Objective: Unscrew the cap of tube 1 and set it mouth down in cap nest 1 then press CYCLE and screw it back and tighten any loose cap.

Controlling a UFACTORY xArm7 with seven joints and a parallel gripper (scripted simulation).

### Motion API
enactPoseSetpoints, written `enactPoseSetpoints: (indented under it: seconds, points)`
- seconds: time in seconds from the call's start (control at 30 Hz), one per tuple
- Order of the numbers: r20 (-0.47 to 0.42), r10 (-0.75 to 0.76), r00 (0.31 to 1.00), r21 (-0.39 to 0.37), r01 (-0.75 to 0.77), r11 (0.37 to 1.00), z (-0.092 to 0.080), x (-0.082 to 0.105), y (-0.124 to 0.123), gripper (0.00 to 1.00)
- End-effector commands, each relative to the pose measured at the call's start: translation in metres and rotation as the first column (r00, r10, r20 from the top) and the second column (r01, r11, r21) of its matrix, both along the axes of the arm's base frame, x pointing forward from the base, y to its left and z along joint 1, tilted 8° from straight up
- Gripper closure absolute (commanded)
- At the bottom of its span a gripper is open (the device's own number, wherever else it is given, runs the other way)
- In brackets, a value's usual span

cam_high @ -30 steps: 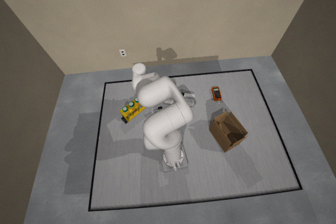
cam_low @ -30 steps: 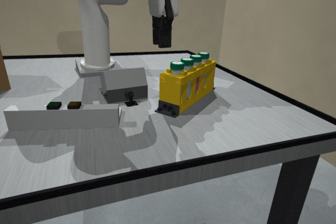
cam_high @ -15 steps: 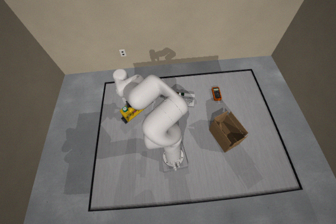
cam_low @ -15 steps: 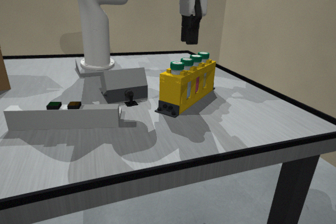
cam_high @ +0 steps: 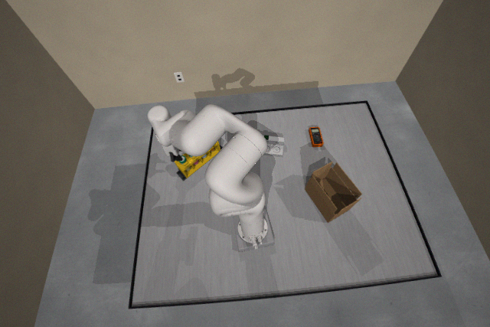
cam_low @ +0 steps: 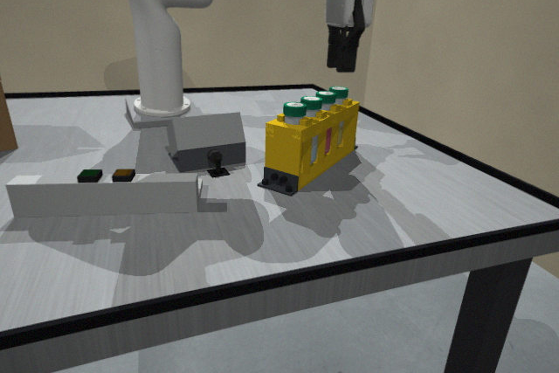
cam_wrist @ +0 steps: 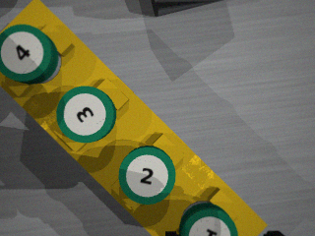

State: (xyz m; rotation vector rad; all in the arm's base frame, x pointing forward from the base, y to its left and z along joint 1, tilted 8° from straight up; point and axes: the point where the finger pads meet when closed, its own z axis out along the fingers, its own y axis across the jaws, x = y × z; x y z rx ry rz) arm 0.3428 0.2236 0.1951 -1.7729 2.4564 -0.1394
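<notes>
The yellow decapping station (cam_low: 311, 143) holds four tubes, each with a green cap on. The wrist view shows cap 1 (cam_wrist: 209, 223) at the bottom edge, then cap 2 (cam_wrist: 147, 174), cap 3 (cam_wrist: 86, 114) and cap 4 (cam_wrist: 22, 53). My gripper (cam_low: 341, 55) hangs well above the station, fingers pointing down, part open and empty. It also shows in the top view (cam_high: 174, 155) over the station's left end. The grey cap tray (cam_low: 103, 195) carries two unlit lamps, green (cam_low: 89, 175) and amber (cam_low: 123, 174). The grey key housing (cam_low: 207, 141) stands behind it, its keys hidden.
A small black knob (cam_low: 217, 163) stands in front of the key housing. An open cardboard box (cam_high: 332, 191) and an orange multimeter (cam_high: 315, 135) lie on the table's right side. The table's black edge (cam_low: 451, 152) runs close behind the station.
</notes>
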Motion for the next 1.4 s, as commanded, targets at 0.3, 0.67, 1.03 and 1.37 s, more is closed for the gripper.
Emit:
enactPoseSetpoints:
  seconds: [0.3, 0.67, 1.03, 1.37]
  points:
    - [0.002, 0.0, 1.0, 0.0, 0.0, 1.0, -0.028, 0.005, 0.001, 0.54]
    - [0.002, 0.0, 1.0, 0.0, 0.0, 1.0, -0.034, 0.006, 0.001, 0.54]
    - [0.002, 0.0, 1.0, 0.0, 0.0, 1.0, -0.039, 0.007, 0.001, 0.54]
    - [0.002, 0.0, 1.0, 0.0, 0.0, 1.0, -0.043, 0.007, 0.001, 0.54]
